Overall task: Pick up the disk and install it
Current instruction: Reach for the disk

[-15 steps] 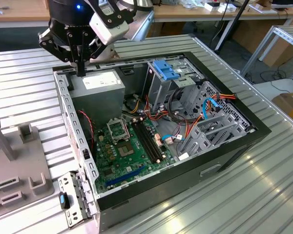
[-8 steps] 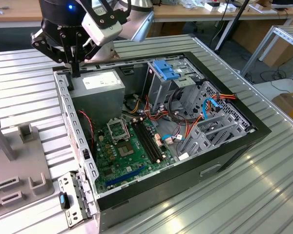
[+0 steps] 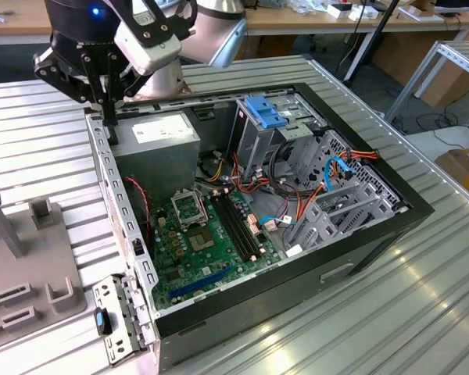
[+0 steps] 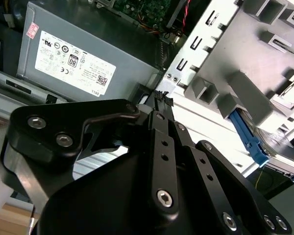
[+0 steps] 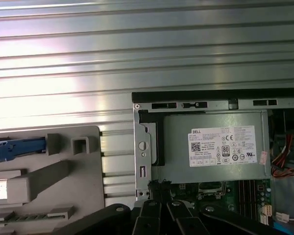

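As the exterior view reads from its left to its right, items stand thus:

1. grey fixture (image 3: pixel 31 266): moulded, w/ slots and posts, on the ribbed metal table (image 3: pixel 391 312), just beside the PC case (image 3: pixel 352 266).
2. the disk (image 4: pixel 278 147): in the second wrist view, silver body seated in the fixture, blue rail (image 4: pixel 247 134) along one edge. Outside the case, not installed. Same rail in the first wrist view (image 5: pixel 17 146), at the fixture end away from the case.
3. rear bracket (image 3: pixel 119 324): perforated metal at the case's near corner, w/ small blue tab (image 3: pixel 102 321).
4. gripper (image 3: pixel 109 117): black, two-finger, over the case's rear corner, next to the PSU. Fingers together, nothing clamped. Tips near the case's metal rim in both wrist views (image 4: pixel 161 96) (image 5: pixel 159 183). Well apart from the disk.
5. PSU (image 3: pixel 160 144): grey box, white label, inside the case.
6. mobo (image 3: pixel 207 234): green, w/ CPU socket (image 3: pixel 189 207) and black RAM slots (image 3: pixel 238 226).
7. blue latch piece (image 3: pixel 266 116): plastic, atop the grey drive cage (image 3: pixel 254 148).
8. cables (image 3: pixel 328 176): red, orange, blue, bundled mid-case.
9. grey cage bracket (image 3: pixel 352 211): perforated metal, at the case's side toward the exterior view's right.
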Available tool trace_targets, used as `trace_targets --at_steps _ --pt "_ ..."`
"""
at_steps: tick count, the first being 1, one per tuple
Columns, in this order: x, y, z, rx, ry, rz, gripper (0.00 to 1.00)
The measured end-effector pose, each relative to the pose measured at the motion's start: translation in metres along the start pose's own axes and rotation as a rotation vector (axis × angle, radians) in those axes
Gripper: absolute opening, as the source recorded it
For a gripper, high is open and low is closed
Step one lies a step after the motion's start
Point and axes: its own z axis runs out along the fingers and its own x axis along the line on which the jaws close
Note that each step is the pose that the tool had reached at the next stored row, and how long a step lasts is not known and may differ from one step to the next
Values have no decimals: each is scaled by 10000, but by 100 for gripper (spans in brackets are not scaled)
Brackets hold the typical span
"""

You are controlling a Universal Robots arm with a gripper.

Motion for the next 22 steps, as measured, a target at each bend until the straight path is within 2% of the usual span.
trace_targets --at_steps 7,13,14,20,22 --pt "184 -14 -5 0 0 0 11" --pt "526 -40 -12 -1 -1 -1 11" --pt "545 -41 -13 -1 -1 0 11" --pt "564 -43 -13 -1 0 1 11" --pt "637 -48 -14 -1 0 -1 11"
